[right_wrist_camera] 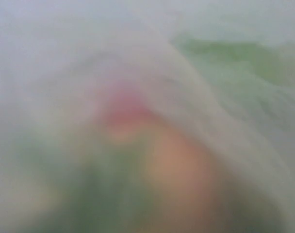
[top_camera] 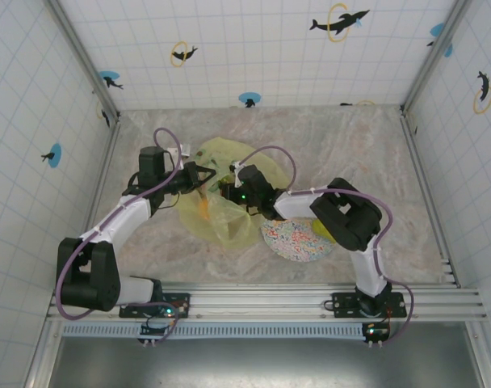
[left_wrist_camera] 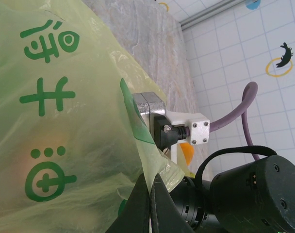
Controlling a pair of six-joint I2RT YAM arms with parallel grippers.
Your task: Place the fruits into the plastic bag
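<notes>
Two claws at the mouth of the bag, fruit partly inside.

The yellow-green bag (top_camera: 229, 222) lies in the middle of the desk (top_camera: 367, 162). The left claw (top_camera: 199, 176) is at the bag's left edge. From the left wrist, its fingers (left_wrist_camera: 148, 204) are pinched together on a fold of the bag's film. The right claw (top_camera: 236, 192) reaches into the bag's opening from the right. The film covers it, so I cannot tell whether it is open or closed. From the right wrist all is blur, with pink-red and orange patches close in front of the claw. An orange (top_camera: 203, 208) shows through the bag's film, just below the left claw. A green fruit (top_camera: 321, 232) sits outside the bag on the speckled plate (top_camera: 290, 242), which touches the bag's right side, below the right arm.
</notes>
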